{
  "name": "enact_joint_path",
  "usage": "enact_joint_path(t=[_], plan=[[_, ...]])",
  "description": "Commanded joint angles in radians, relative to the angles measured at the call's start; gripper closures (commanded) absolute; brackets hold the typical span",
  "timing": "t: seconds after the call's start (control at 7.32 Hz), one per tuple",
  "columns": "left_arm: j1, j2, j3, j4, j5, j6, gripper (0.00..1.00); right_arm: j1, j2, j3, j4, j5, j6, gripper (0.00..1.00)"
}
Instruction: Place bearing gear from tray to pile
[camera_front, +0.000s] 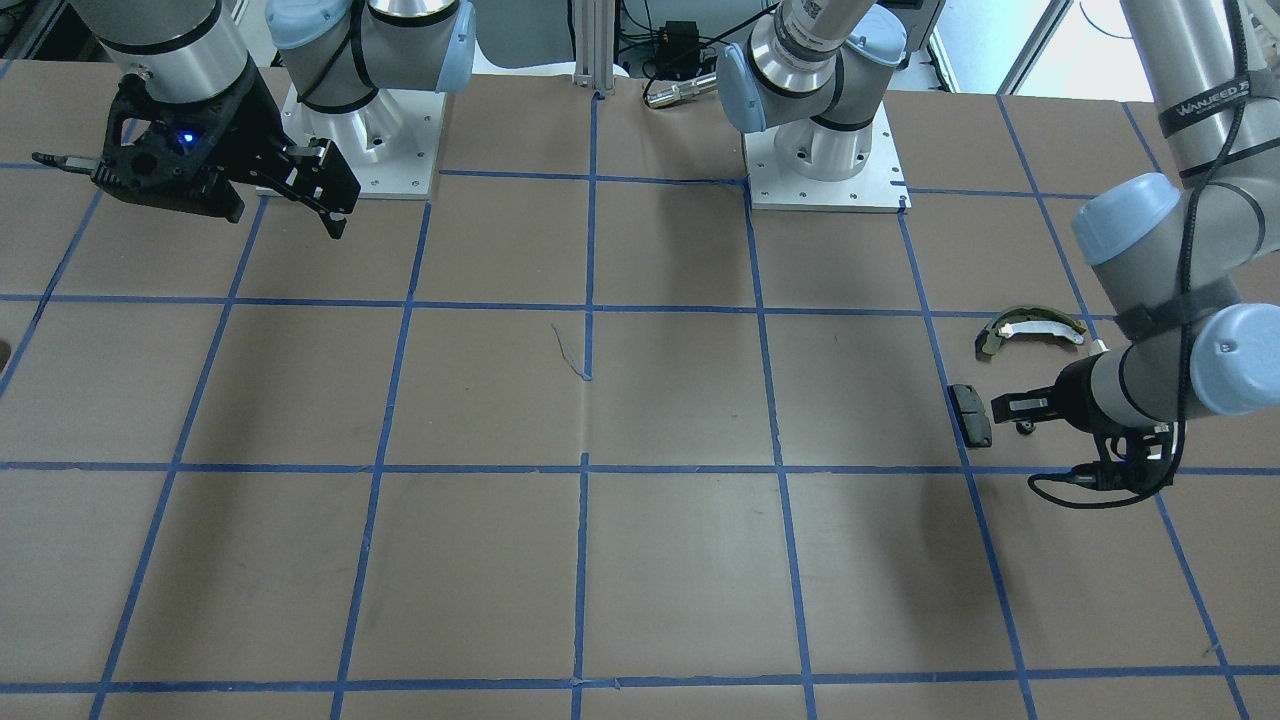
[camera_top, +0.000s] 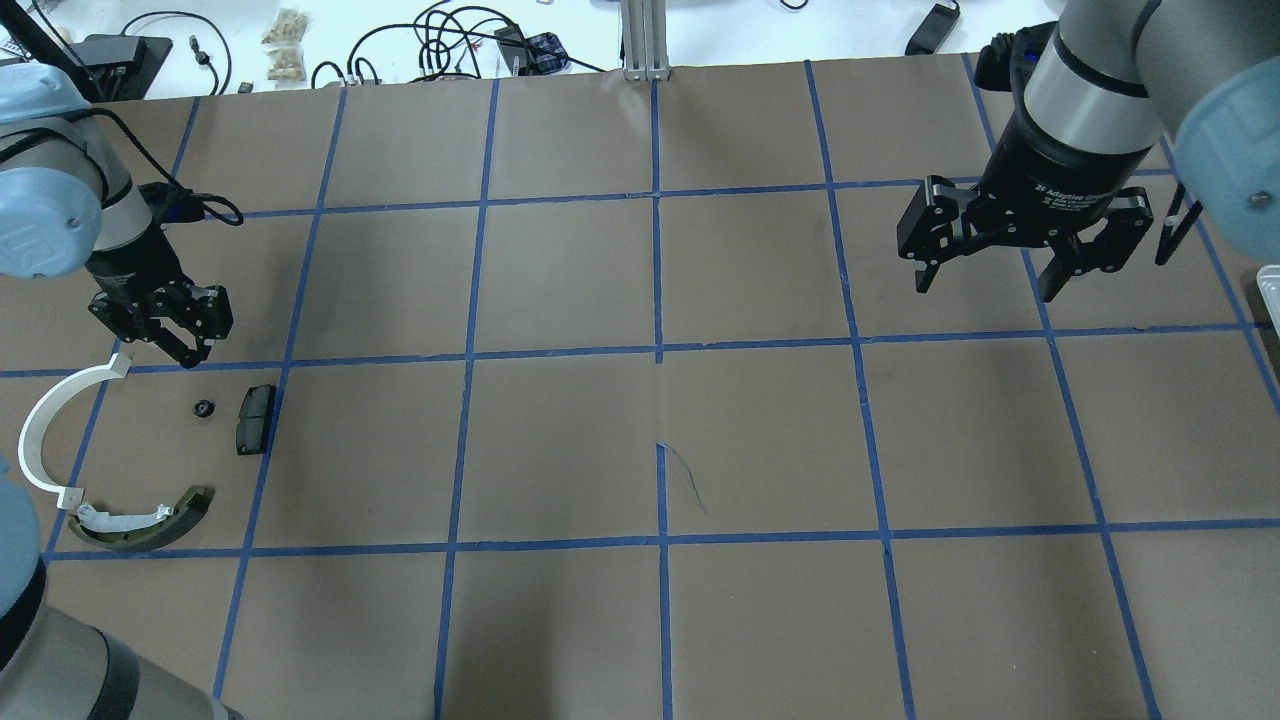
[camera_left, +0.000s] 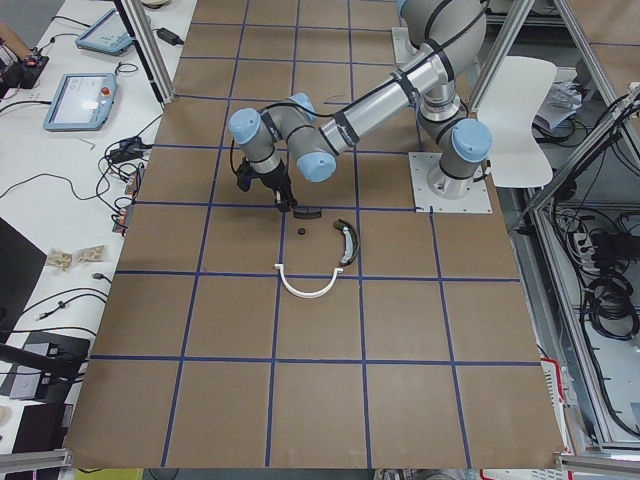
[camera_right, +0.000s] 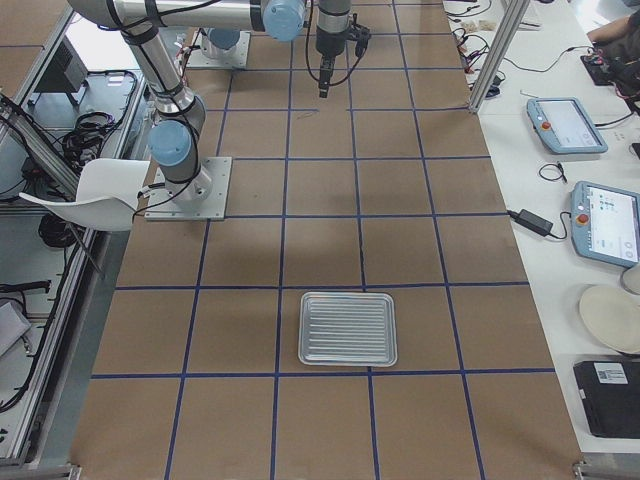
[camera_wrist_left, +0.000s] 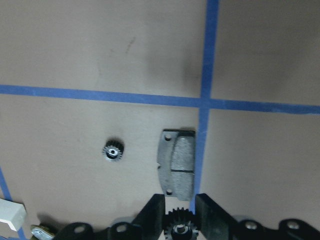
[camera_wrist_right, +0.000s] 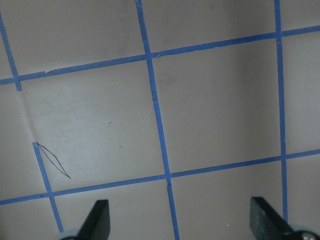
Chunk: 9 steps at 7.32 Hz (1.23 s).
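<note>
Left pincer (camera_wrist_left: 179, 209) clamps a bearing gear (camera_wrist_left: 179, 225) just beside the small black pad (camera_wrist_left: 176, 165).

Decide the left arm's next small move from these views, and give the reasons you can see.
Probably move the left gripper on sideways, away from the black pad, and keep its fingers closed. In its wrist view a bearing gear sits clamped between them, well above the table next to the black pad, with another gear already lying nearby. It seems not to be over its place in the pile yet, so release looks early.
</note>
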Motion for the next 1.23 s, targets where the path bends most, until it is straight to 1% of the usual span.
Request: enact_joint_path(t=[0.0, 0.27, 0.55, 0.82, 0.96, 1.09], plan=[[0.075, -0.05, -0.001, 0.103, -0.005, 0.06, 1.0, 0.0, -0.002, 0.001, 0.0, 0.001, -0.002, 0.0], [0.1, -0.056, -0.011, 0.105, -0.01, 0.064, 1.0, 0.0, -0.002, 0.007, 0.0, 0.001, -0.002, 0.0], [0.108, -0.055, -0.051, 0.113, -0.01, 0.063, 1.0, 0.0, -0.002, 0.009, 0.001, -0.005, -0.004, 0.0], [0.119, -0.055, -0.051, 0.114, -0.014, 0.063, 1.0, 0.0, -0.002, 0.009, 0.004, -0.008, -0.004, 0.0], [0.119, -0.055, -0.054, 0.113, -0.046, 0.063, 1.0, 0.0, -0.002, 0.009, 0.004, -0.008, -0.004, 0.0], [0.119, -0.055, -0.054, 0.111, -0.059, 0.063, 1.0, 0.0, -0.002, 0.009, 0.007, -0.009, -0.004, 0.0]])
